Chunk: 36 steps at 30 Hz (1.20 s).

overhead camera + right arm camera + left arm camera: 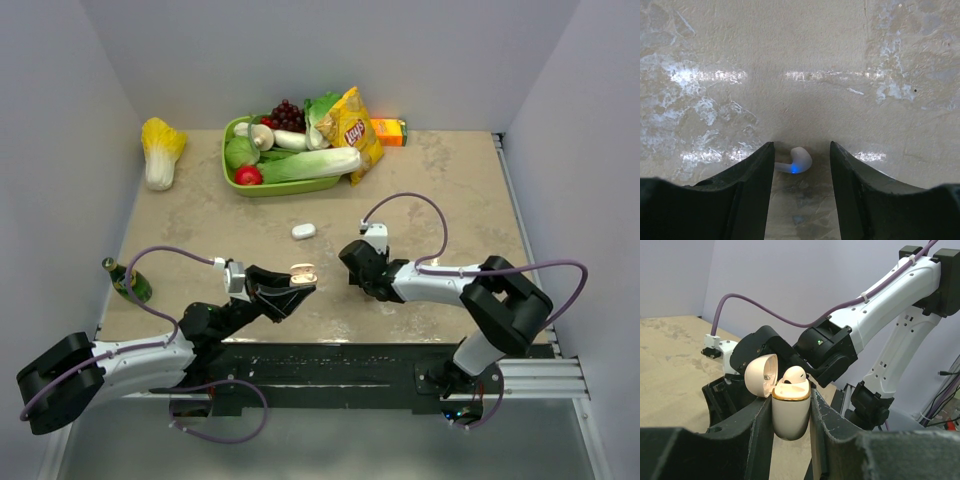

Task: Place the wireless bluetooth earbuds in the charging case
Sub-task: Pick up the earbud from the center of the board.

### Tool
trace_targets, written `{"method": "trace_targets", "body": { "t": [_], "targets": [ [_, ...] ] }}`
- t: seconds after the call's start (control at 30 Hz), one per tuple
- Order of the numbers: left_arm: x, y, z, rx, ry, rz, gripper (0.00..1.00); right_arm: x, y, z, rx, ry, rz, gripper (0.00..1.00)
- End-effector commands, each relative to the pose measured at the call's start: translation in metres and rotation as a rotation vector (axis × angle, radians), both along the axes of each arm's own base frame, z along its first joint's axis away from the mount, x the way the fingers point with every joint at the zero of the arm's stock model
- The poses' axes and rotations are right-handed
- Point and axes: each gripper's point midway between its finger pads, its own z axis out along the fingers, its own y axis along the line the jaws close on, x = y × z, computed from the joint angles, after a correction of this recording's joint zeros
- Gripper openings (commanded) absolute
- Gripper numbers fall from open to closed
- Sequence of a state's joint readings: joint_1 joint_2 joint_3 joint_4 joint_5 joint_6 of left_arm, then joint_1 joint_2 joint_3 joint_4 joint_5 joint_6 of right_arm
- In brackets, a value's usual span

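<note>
My left gripper (790, 399) is shut on the charging case (790, 415), a white pebble-shaped box held upright with its lid (761, 375) swung open. One white earbud (794, 374) sits in the case's tan top, its head poking out. In the top view the case (303, 271) is lifted above the table's front middle, just left of my right gripper (354, 264). My right gripper (801, 147) points down at the table, open. The other earbud (799, 161) lies flat between its fingers with a blue light on its stem, which almost meets the left finger (757, 175).
A small white rounded object (303, 231) lies on the table behind the grippers. At the back stand a green basket (240, 184) of vegetables, a chips bag (350, 130), an orange box (390, 131) and a cabbage (160, 150). A green bottle (128, 281) stands at the left edge.
</note>
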<state>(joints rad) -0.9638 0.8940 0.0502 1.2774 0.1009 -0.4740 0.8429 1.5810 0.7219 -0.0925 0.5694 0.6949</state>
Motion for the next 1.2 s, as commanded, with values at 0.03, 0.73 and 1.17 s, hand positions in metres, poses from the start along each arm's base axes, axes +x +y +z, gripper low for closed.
{"method": "trace_targets", "body": {
  "t": [0.03,0.73,1.17],
  "targets": [
    [-0.050,0.066,0.058,-0.359,-0.239,-0.024,0.00,-0.012,-0.018,-0.001,-0.019,0.035,-0.064,0.51],
    [-0.055,0.068,0.059,-0.373,-0.237,-0.046,0.00,-0.011,-0.012,0.030,0.028,0.017,-0.044,0.52],
    [-0.056,0.069,0.057,-0.371,-0.235,-0.046,0.00,-0.008,-0.005,0.025,-0.107,0.082,0.093,0.50]
  ]
}}
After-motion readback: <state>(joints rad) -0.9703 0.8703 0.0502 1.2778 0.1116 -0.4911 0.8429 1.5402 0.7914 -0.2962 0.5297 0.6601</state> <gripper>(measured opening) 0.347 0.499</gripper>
